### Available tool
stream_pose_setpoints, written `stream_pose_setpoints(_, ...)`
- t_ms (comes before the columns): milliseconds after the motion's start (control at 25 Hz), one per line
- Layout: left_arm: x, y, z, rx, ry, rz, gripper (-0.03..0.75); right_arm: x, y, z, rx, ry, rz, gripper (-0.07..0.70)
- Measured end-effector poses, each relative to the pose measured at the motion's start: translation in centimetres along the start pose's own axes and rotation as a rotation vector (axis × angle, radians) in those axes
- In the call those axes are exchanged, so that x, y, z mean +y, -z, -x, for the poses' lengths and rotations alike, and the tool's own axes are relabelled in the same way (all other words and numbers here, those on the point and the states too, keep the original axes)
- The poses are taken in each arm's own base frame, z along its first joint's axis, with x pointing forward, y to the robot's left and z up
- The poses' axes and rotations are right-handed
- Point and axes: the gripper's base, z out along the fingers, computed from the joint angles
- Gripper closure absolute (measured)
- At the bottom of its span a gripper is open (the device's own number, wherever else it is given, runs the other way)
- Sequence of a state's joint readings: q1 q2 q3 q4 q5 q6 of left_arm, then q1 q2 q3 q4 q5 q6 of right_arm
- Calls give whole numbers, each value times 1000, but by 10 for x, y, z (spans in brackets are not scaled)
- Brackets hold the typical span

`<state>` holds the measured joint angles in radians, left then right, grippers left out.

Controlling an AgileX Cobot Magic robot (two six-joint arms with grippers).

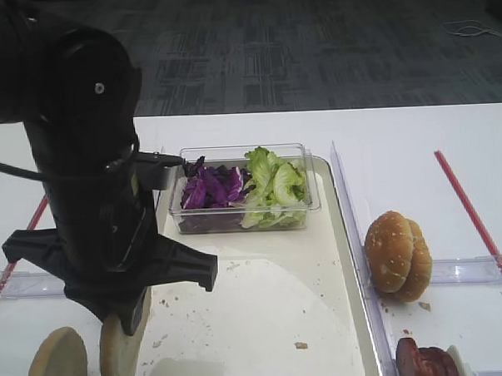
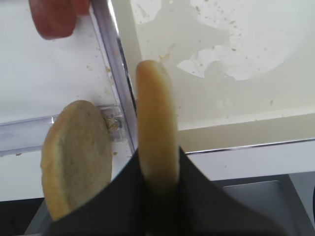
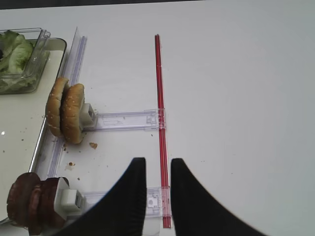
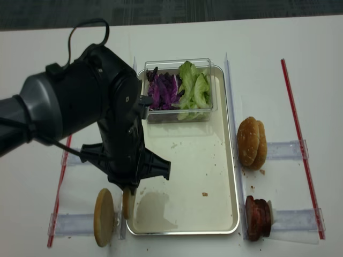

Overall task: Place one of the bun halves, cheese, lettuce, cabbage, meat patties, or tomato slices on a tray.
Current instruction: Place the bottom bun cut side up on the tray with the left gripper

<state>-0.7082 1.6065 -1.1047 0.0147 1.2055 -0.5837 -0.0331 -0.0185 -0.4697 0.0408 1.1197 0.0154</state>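
My left gripper (image 2: 157, 157) is shut on a pale bun half (image 2: 156, 113), held on edge just above the left rim of the metal tray (image 4: 234, 176). A second bun half (image 2: 76, 152) stands in a clear holder to its left, with red tomato slices (image 2: 54, 19) farther along. Purple cabbage (image 1: 209, 190) and lettuce (image 1: 272, 183) fill a clear box at the tray's far end. Meat patties (image 3: 29, 201) stand on edge right of the tray. My right gripper (image 3: 158, 169) hangs open over a red strip, holding nothing. Cheese is out of view.
Two sesame-seeded domed buns (image 1: 398, 255) stand in a clear holder (image 3: 128, 119) right of the tray. A red strip (image 3: 160, 98) runs along the white table on the right, another on the left (image 4: 60, 182). Crumbs dot the tray's whitish surface (image 1: 273, 320).
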Motion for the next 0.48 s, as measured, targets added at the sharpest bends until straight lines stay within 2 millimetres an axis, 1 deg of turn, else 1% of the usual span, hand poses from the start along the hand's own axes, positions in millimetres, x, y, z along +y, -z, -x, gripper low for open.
stream_pose_setpoints(120,-2,1,-2,13,-6,-28,620,0,0,0,0,0,0,478)
stream_pose_setpoints(240,-9,2,-5,42,-21,-105,620,0,0,0,0,0,0,478)
stream_pose_setpoints(360,-18,3,-3,15,-39,-206,620,0,0,0,0,0,0,478)
stream_pose_setpoints(480,-24,4,0,-20,-52,-261,620,0,0,0,0,0,0,478)
